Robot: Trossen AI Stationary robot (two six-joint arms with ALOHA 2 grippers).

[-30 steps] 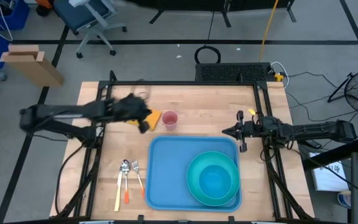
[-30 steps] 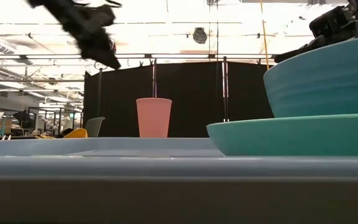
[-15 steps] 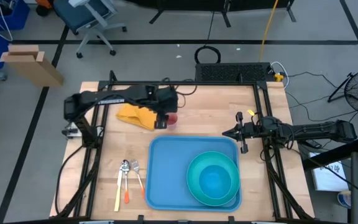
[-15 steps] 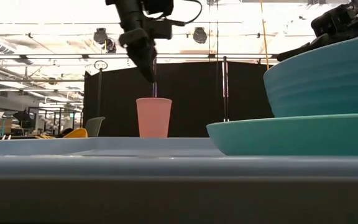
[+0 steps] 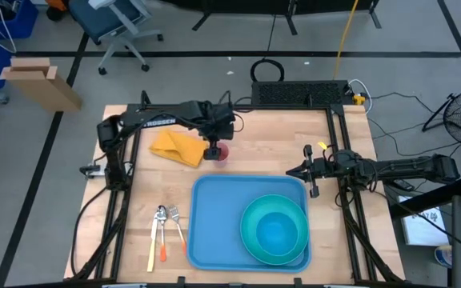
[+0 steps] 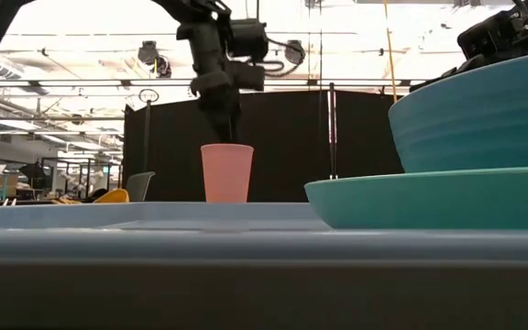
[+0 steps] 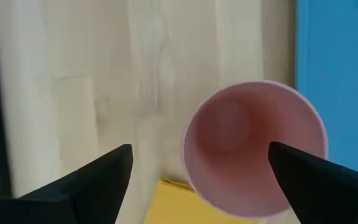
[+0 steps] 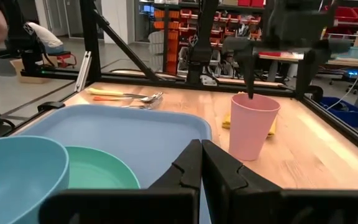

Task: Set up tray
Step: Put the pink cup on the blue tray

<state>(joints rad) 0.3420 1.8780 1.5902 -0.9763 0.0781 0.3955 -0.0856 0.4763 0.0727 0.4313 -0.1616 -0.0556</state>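
The left claw [image 5: 214, 149] hangs wide open right over the upright pink cup [image 7: 253, 146], gripping nothing. The light-blue tray [image 5: 214, 220] lies at the tabletop's [image 5: 262, 132] near edge, carrying a teal bowl [image 5: 277, 230] on a teal plate [image 6: 429, 202]. The right claw [image 5: 309, 179] waits beside the tray, pinched shut and empty.

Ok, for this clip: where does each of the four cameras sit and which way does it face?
High: overhead, straight down on both arms, light-blue plastic tray.
Low: table height, level across; left end effector above pink plastic cup.
Left wrist: down into the cup between its open fingers.
Right wrist: across the table past the shut right end effector.
Every view shows the cup.
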